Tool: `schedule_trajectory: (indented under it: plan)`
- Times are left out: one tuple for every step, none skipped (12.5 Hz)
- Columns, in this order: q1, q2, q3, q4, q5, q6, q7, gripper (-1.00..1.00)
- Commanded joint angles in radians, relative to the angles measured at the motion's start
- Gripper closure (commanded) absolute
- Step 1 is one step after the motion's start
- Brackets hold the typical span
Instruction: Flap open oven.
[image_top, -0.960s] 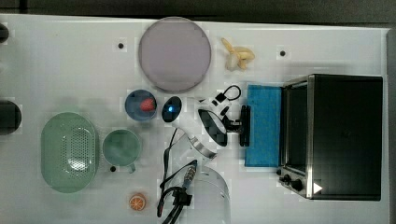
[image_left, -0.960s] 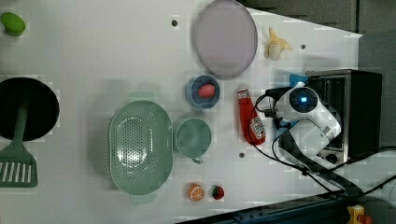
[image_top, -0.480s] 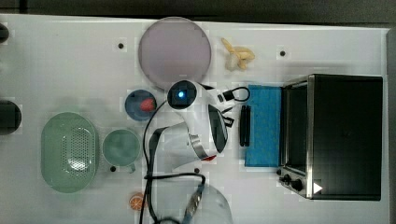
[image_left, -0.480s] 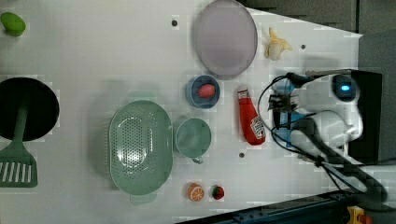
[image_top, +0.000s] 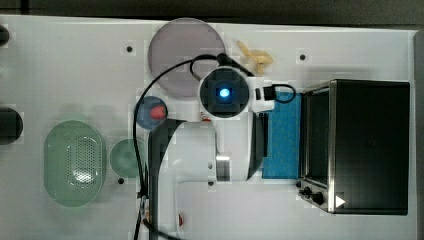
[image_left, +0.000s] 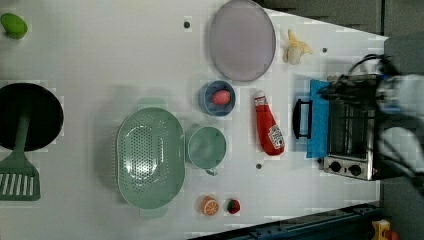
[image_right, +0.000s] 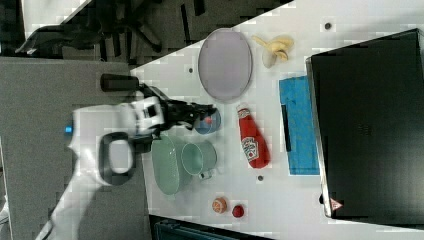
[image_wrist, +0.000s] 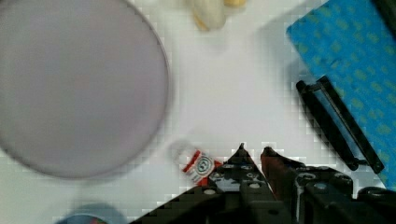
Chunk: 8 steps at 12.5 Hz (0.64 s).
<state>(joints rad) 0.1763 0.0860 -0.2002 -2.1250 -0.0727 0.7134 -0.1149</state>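
Lying flat on the desk (image_left: 100, 50), the oven (image_left: 350, 135) door (image_left: 317, 120) looks fully open. The jaws (image_wrist: 254, 151) are nearly clenched and grasp nothing, so little seems left.

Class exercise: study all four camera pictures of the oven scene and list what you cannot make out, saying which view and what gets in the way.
1. Ketchup bottle: in the top view the arm covers it.
2. Oven knob markings: too small in the top and left views.
3. Oven interior: the right view sees just the black top.
4. Blue bowl: in the right view the gripper hides part of it.
5. Banana: cut off by the wrist view's edge.
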Motion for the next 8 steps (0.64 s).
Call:
schedule_trajectory:
  plan:
    - [-0.013, -0.058, -0.034, 0.058, 0.030, -0.101, 0.057, 0.65]
    - [-0.013, -0.087, -0.036, 0.081, 0.031, -0.158, 0.082, 0.65]
    - [-0.013, -0.115, -0.035, 0.101, 0.031, -0.222, 0.116, 0.65]
    - [-0.013, -0.143, -0.031, 0.117, 0.031, -0.274, 0.146, 0.65]
    - [-0.012, -0.171, -0.027, 0.131, 0.031, -0.316, 0.163, 0.65]
    - [-0.012, -0.198, -0.025, 0.141, 0.031, -0.361, 0.164, 0.65]
    - [-0.012, -0.222, -0.025, 0.147, 0.031, -0.399, 0.164, 0.65]
    - [-0.012, -0.246, -0.028, 0.153, 0.031, -0.428, 0.164, 0.65]
